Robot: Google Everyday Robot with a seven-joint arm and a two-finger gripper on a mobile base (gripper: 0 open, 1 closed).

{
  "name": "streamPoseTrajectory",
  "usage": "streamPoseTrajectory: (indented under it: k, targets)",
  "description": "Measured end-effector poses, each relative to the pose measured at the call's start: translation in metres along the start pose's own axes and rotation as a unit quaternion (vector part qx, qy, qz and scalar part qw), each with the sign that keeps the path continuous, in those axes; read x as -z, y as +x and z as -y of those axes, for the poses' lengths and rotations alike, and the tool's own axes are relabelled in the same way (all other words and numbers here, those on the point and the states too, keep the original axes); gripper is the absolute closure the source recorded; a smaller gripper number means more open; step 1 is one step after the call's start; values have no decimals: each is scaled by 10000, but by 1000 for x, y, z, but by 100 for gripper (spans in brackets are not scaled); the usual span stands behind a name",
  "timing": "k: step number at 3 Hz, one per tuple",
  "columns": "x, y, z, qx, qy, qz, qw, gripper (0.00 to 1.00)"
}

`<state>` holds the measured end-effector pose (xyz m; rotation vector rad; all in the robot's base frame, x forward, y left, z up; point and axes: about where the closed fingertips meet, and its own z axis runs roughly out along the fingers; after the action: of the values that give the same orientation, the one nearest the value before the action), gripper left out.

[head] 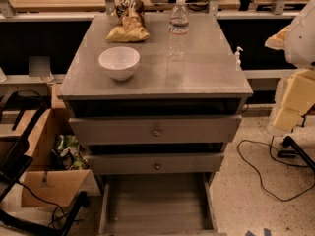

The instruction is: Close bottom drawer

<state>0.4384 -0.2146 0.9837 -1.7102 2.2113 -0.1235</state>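
The bottom drawer (pixel 156 203) of the grey cabinet (pixel 157 80) is pulled far out toward me. I see its plank floor and thin side walls; its front strip lies at the picture's lower edge and its knob is out of view. The two taller-fronted drawers above it, the upper one (pixel 156 130) and the middle one (pixel 156 164), are slightly out, each with a brass knob. My arm enters at the right edge, and its pale gripper end (pixel 285 114) hangs beside the cabinet's right side higher than the cabinet top, apart from every drawer.
On the cabinet top stand a white bowl (pixel 119 61), a water bottle (pixel 178 28) and a chip bag (pixel 128 22). Open cardboard boxes (pixel 54 181) and black cables lie on the floor at left. A cable (pixel 261 176) loops on the floor at right.
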Motion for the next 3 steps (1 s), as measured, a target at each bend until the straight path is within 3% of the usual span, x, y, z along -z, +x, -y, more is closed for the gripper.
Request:
streamPoseTrajectory:
  k: [1,2,3]
  targets:
    - [-2,1,-1,2,3,9,10000,0]
    - [-30,15,-13,25,24,113,9999,0]
    - [-90,71,-54,-11,25,416,9991,0]
